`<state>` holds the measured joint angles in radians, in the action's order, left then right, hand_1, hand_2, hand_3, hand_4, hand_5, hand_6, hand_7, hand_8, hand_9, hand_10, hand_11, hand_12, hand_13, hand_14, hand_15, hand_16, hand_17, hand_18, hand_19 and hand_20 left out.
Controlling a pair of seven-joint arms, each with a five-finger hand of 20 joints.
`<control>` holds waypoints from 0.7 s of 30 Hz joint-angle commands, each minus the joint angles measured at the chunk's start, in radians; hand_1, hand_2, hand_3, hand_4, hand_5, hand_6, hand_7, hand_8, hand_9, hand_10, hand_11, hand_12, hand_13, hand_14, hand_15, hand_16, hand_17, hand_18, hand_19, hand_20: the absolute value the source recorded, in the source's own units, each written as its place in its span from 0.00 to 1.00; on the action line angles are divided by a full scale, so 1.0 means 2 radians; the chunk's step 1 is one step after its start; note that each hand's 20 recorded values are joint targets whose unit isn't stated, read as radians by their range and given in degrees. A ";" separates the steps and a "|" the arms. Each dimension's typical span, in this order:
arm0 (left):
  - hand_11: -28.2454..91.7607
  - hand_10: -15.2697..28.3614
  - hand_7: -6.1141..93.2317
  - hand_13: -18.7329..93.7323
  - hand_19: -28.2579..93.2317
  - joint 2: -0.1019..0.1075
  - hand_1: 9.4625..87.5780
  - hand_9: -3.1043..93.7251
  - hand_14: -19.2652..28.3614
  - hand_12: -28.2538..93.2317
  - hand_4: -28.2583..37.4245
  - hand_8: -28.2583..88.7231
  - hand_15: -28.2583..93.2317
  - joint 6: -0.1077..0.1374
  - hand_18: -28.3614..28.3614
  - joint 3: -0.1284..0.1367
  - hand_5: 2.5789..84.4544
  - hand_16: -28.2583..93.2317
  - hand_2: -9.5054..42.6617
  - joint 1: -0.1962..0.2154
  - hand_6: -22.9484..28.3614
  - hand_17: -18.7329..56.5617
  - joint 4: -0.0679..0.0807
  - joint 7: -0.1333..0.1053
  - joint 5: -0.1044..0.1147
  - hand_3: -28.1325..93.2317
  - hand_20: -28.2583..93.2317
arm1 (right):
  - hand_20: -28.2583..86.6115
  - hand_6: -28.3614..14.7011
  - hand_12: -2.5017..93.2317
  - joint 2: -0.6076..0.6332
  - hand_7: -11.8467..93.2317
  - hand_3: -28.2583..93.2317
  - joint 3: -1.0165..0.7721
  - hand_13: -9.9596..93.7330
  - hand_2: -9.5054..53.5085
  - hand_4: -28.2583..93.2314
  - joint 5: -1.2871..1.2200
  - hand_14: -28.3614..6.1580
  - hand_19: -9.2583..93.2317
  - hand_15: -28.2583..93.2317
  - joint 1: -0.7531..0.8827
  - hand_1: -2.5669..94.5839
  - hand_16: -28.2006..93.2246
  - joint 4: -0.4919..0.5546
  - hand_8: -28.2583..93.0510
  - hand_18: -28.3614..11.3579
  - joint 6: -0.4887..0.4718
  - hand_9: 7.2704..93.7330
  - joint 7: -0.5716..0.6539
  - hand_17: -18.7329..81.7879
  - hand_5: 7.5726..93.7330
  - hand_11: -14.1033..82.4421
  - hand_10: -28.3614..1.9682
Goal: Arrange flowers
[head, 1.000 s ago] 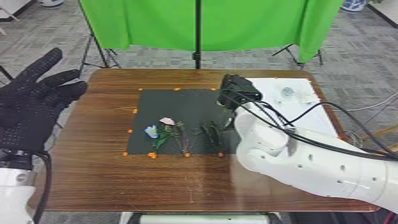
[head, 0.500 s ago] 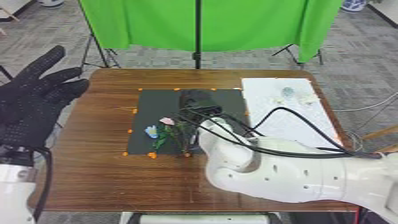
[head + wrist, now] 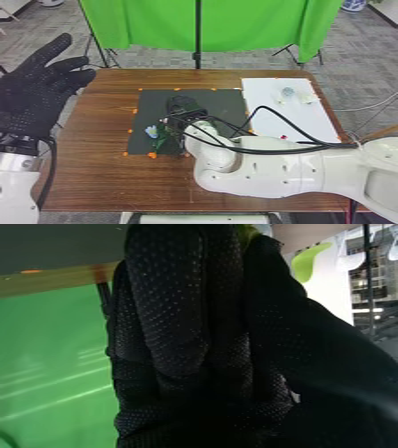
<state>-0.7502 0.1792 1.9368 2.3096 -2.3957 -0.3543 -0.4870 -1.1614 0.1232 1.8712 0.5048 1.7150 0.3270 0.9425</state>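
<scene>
The right hand (image 3: 184, 106) is over the dark mat (image 3: 154, 105), near the frame's centre; I cannot tell whether it is open or clamped on anything. The blue flower (image 3: 151, 131) lies on the mat, left of centre. The left hand (image 3: 31, 100), at the left edge, has its fingers apart.

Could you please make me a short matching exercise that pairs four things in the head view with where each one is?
Things:
1. Light blue artificial flower
2. White rectangular sheet
3. Robot's black-gloved left hand
4. Robot's black-gloved right hand

Places:
A. Above the dark rectangular mat
B. On the table, directly right of the mat
C. Lying on the left part of the mat
D. Raised at the view's left edge

Right pairs: 1-C, 2-B, 3-D, 4-A
</scene>
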 commanded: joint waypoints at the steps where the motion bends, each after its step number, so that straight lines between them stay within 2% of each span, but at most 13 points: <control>1: 0.50 0.84 0.23 0.41 0.74 0.001 0.17 0.38 1.00 0.34 0.08 0.15 0.74 -0.007 0.97 -0.007 0.36 0.14 0.31 -0.007 0.60 0.18 0.006 0.001 0.002 0.87 0.46 | 0.18 0.69 0.33 -0.010 0.31 0.82 0.003 0.94 0.00 0.00 0.003 0.72 1.00 0.61 -0.006 0.60 0.41 -0.014 0.26 0.30 -0.011 1.00 0.005 0.62 0.88 0.26 0.69; 3: 0.50 0.84 0.23 0.41 0.74 0.001 0.17 0.38 1.00 0.34 0.08 0.15 0.74 -0.006 0.97 -0.004 0.36 0.14 0.31 -0.001 0.60 0.18 0.005 -0.002 0.003 0.87 0.46 | 0.18 0.70 0.33 -0.011 0.31 0.82 0.006 0.94 0.00 0.00 0.005 0.72 1.00 0.61 -0.005 0.60 0.41 -0.016 0.26 0.30 -0.014 1.00 0.007 0.62 0.87 0.26 0.69; 5: 0.50 0.84 0.23 0.41 0.74 -0.001 0.17 0.38 1.00 0.34 0.08 0.15 0.74 -0.007 0.97 -0.003 0.36 0.14 0.31 0.000 0.60 0.18 0.005 0.000 0.003 0.87 0.46 | 0.18 0.69 0.33 -0.012 0.30 0.81 0.008 0.94 0.00 0.00 0.011 0.71 1.00 0.61 -0.004 0.60 0.41 -0.019 0.26 0.30 -0.020 1.00 0.008 0.62 0.87 0.26 0.69; 7: 0.50 0.84 0.23 0.41 0.74 -0.003 0.17 0.38 1.00 0.34 0.08 0.15 0.74 -0.008 0.97 -0.005 0.36 0.14 0.31 -0.005 0.60 0.18 0.006 0.003 0.002 0.88 0.46 | 0.19 0.69 0.33 -0.012 0.30 0.82 0.010 0.94 0.00 0.00 0.012 0.71 1.00 0.62 -0.005 0.60 0.41 -0.021 0.25 0.29 -0.020 1.00 0.009 0.61 0.84 0.27 0.69; 11: 0.50 0.84 0.23 0.41 0.74 -0.004 0.17 0.38 1.00 0.34 0.08 0.15 0.74 -0.007 0.97 -0.005 0.36 0.14 0.31 -0.002 0.60 0.18 0.005 0.000 0.002 0.88 0.46 | 0.20 0.68 0.34 -0.014 0.29 0.82 0.019 0.93 0.00 0.00 0.018 0.71 1.00 0.63 -0.006 0.59 0.41 -0.023 0.24 0.28 -0.026 0.99 0.012 0.61 0.82 0.27 0.69; 21: 0.50 0.84 0.23 0.41 0.74 -0.010 0.17 0.38 1.00 0.34 0.08 0.15 0.74 -0.010 0.97 -0.007 0.36 0.14 0.31 -0.006 0.60 0.18 0.006 0.010 -0.002 0.88 0.46 | 0.21 0.66 0.32 -0.016 0.28 0.82 0.023 0.93 0.00 0.00 0.036 0.70 1.00 0.64 -0.008 0.55 0.40 -0.016 0.23 0.27 -0.015 0.98 0.016 0.60 0.77 0.30 0.68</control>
<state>-0.7529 0.1721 1.9266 2.2932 -2.3908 -0.3513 -0.4868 -1.1805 0.1659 1.8990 0.5019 1.6692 0.2793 0.9662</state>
